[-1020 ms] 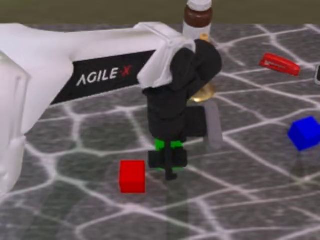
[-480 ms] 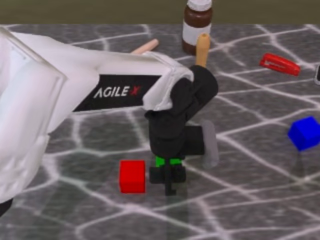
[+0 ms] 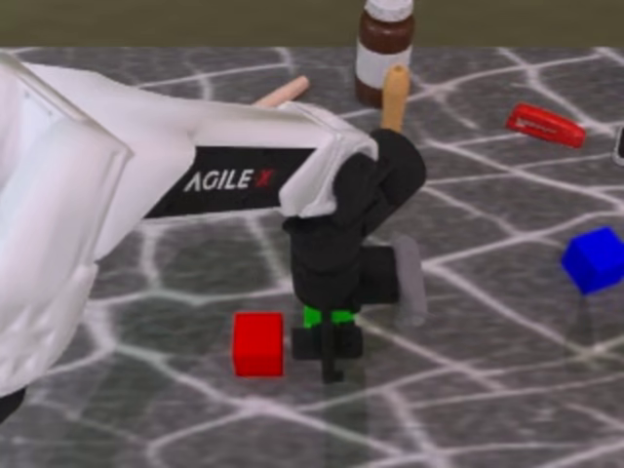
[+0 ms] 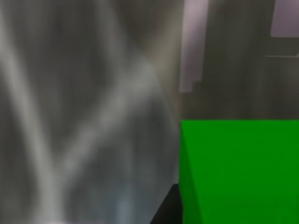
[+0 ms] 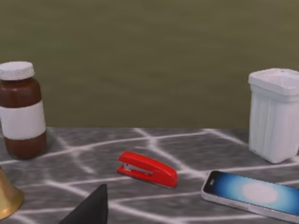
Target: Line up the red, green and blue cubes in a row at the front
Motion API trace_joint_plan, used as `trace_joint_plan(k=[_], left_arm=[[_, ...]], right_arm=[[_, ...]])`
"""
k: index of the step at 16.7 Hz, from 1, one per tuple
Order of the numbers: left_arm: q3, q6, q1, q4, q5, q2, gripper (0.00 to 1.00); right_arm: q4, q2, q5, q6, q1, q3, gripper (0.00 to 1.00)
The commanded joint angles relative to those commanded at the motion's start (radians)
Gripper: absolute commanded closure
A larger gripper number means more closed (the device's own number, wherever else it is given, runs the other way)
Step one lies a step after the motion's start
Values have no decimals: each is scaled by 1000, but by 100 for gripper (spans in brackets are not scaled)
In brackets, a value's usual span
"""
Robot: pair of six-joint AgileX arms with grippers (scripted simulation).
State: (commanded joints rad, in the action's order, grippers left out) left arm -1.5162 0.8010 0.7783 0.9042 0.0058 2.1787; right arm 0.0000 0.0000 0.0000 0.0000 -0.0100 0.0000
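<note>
The green cube (image 3: 329,315) sits between the black fingers of my left gripper (image 3: 329,343), low at the table's front middle. My left gripper is not shut on it. In the left wrist view the green cube (image 4: 238,172) fills the near corner, with a dark finger (image 4: 169,207) against its side. The red cube (image 3: 258,343) rests on the table just left of the gripper, a small gap away. The blue cube (image 3: 595,258) lies far to the right. My right arm is outside the top view; only a dark tip of my right gripper (image 5: 96,210) shows in its wrist view.
At the back stand a brown bottle (image 3: 384,44) and a brass bell (image 3: 394,96), half hidden by my left arm. A red stapler (image 3: 544,124) lies at back right. A phone (image 5: 254,193) and a white container (image 5: 275,114) show in the right wrist view.
Since a second ago my left arm has swung slightly toward the front, uncovering the bell's handle. Over the last half second almost nothing moved.
</note>
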Motion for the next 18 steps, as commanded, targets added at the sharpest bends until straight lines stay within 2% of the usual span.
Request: trace_joint_plan(k=[5,15,18], left_arm=[[0,0,0,0,0,0,2],[-4,0,-2,3,0,-1,0],[-58,-3,-10,76,0,-25,0]], right_arm=[[0,0,0,0,0,0,0],[0,0,0,0,0,0,0],[0,0,0,0,0,0,0]])
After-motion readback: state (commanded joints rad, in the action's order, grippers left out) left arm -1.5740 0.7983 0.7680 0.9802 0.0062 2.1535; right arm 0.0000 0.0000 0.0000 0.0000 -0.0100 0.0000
